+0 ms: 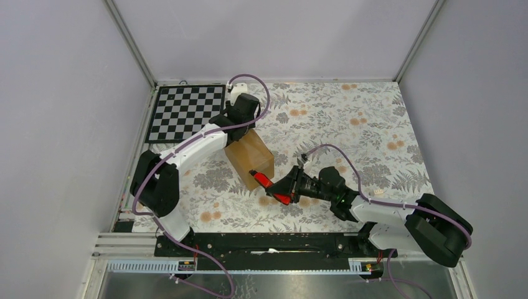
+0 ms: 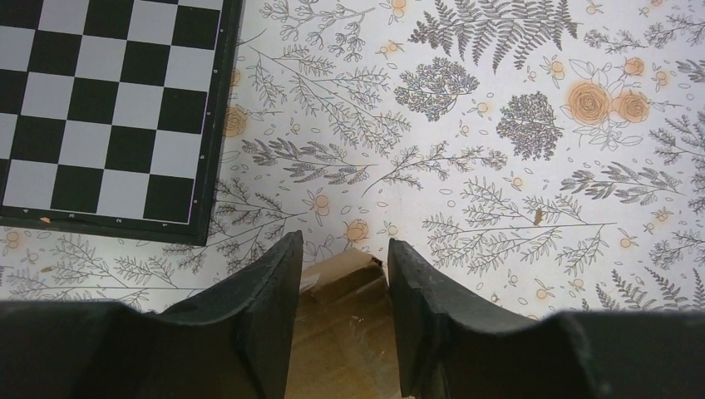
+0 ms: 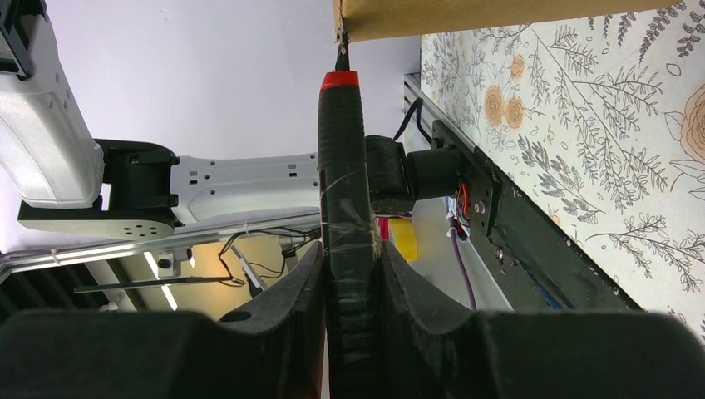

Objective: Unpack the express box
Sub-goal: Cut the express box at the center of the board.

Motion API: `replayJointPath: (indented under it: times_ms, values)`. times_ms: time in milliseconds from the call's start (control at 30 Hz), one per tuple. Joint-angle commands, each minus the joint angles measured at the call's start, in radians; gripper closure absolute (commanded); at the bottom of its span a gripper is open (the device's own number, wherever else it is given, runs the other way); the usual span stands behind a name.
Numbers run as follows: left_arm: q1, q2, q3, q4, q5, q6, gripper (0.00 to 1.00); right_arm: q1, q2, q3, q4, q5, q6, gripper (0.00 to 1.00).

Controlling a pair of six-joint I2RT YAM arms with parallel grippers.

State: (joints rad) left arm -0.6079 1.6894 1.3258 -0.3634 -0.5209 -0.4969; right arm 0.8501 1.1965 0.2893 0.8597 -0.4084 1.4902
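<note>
Express box (image 1: pixel 249 156), contents unseen, cutter (image 3: pixel 345 166) tip at its edge

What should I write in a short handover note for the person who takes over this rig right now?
Left gripper: jaws straddle the far top edge of the express box; grip unclear.
Right gripper: shut on the cutter, blade tip at the box's near corner.
Box: on the floral tablecloth, near the checkerboard.
Done: cutter in hand, brought to the box.
Left to do: cut the box open and empty it; it looks still closed.
</note>
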Motion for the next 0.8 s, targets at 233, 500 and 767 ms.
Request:
replayJointPath:
  times_ms: [233,500,767]
  values:
    - [-0.067,0.029,-0.029,-0.342,0.101,0.007,0.58,-0.017,-0.033,0.041,-0.268,0.247,-0.054,1.0]
    - [-0.069,-0.006,0.175,-0.436,0.071,0.074,0.3,-0.016,-0.053,0.027,-0.299,0.119,-0.032,1.0]
    - [-0.101,-0.044,0.324,-0.501,0.086,0.076,0.18,-0.016,-0.02,0.079,-0.322,0.049,-0.057,1.0]
